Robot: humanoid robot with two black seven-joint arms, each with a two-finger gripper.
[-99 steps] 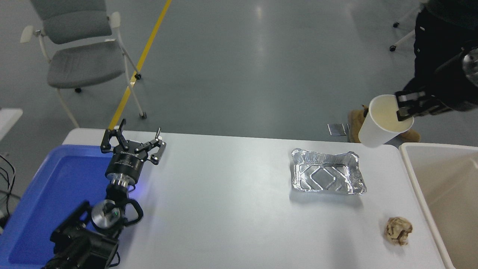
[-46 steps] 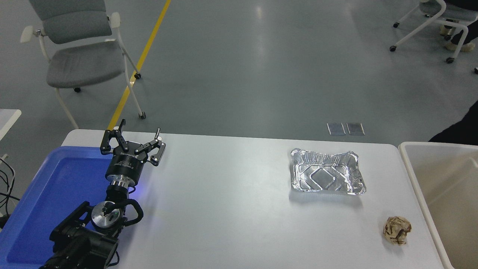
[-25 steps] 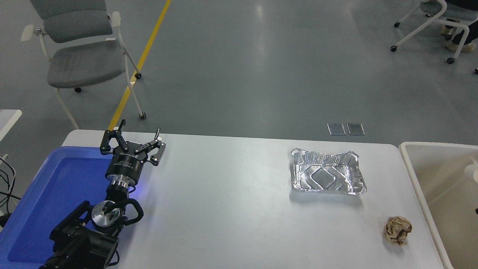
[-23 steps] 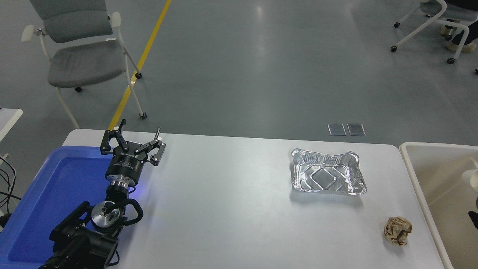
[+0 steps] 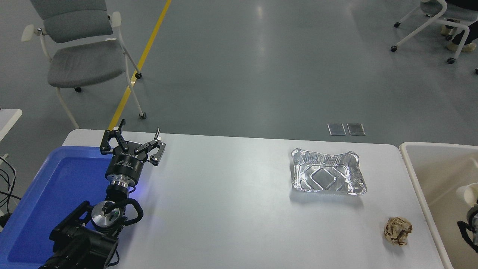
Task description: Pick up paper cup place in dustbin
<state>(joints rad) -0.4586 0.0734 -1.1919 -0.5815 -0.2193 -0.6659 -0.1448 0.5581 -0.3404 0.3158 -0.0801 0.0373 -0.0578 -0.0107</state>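
The paper cup (image 5: 466, 192) shows only as a white rolled rim at the picture's right edge, inside the beige dustbin (image 5: 413, 175) and over its interior. Just below the cup, a black and silver part of my right arm (image 5: 469, 228) reaches in from the right edge. The frame edge hides its grip, so whether it holds the cup cannot be told. My left gripper (image 5: 135, 135) is parked at the lower left, over the edge of the blue tray, open and holding nothing.
A shiny foil tray (image 5: 328, 176) sits on the white table (image 5: 231, 209) right of centre. A crumpled brown paper ball (image 5: 398, 231) lies near the dustbin's left wall. A blue tray (image 5: 48, 198) fills the left end. Chairs stand on the floor beyond.
The cup was held high beyond the table's far right corner, then left the view. It has since come down inside the dustbin, and part of my right arm has entered at the right edge.
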